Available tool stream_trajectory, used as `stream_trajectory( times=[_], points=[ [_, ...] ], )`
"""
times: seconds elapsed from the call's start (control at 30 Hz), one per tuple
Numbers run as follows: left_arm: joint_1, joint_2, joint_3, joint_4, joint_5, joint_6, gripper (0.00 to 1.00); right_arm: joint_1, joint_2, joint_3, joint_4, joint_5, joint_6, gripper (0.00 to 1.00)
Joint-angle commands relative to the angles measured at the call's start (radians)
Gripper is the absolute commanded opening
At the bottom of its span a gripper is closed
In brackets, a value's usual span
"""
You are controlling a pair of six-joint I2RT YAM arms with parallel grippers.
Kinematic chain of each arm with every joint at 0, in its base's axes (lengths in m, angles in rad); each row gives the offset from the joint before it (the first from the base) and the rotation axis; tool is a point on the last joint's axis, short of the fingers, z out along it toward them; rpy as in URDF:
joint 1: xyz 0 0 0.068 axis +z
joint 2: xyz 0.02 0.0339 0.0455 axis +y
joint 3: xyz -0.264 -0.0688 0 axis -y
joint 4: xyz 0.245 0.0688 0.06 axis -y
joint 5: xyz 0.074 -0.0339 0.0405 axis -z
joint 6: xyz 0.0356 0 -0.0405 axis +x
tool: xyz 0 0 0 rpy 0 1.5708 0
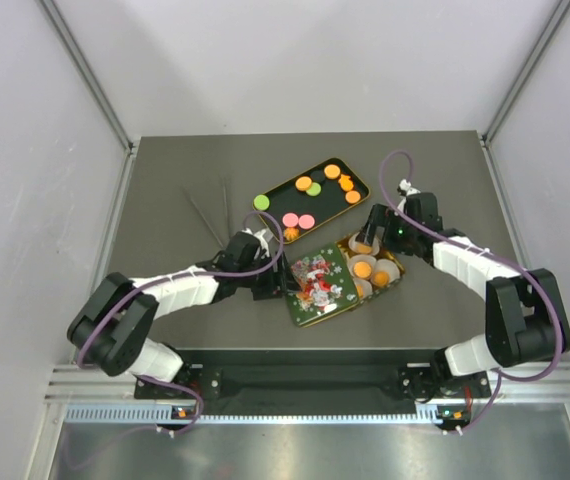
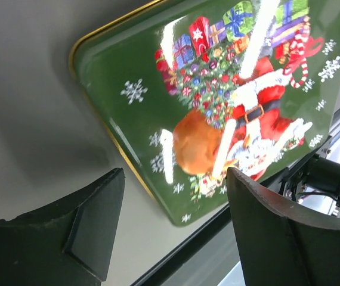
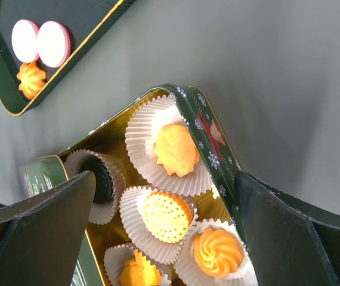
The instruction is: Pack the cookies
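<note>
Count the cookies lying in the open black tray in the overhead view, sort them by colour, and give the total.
Orange cookies: 6
Green cookies: 2
Pink cookies: 2
Dark cookies: 1
Total in the black tray: 11

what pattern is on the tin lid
Tin lid: green, white snowflakes, Santa and wrapped gifts, gold edge; clearest in left wrist view.

White-linked, black-jointed arms [image 1: 180, 290] carry purple cables [image 1: 397, 153] and dark end effector fingers [image 2: 265, 238]
</note>
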Motion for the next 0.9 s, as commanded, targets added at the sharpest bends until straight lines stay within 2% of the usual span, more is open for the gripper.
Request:
stream_trajectory(
  times=[0.0,0.37,0.73,0.87],
  points=[
    [-0.021,0.04,0.019,0.113,0.027,-0.029,0.74,0.034,-0.037,-0.014,0.041,-0.039,0.026,1.0],
    [-0.038,0.152,0.096,0.144,0.029,-0.031,0.73,0.113,-0.143,-0.089,0.046,-0.03,0.085,1.0],
    [-0.043,0.25,0.266,0.025,0.046,0.049,0.72,0.149,-0.198,-0.12,0.038,0.019,0.116,1.0],
    [-0.044,0.269,0.286,-0.008,0.038,0.067,0.72,0.138,-0.244,-0.141,0.032,0.097,0.157,1.0]
  ],
)
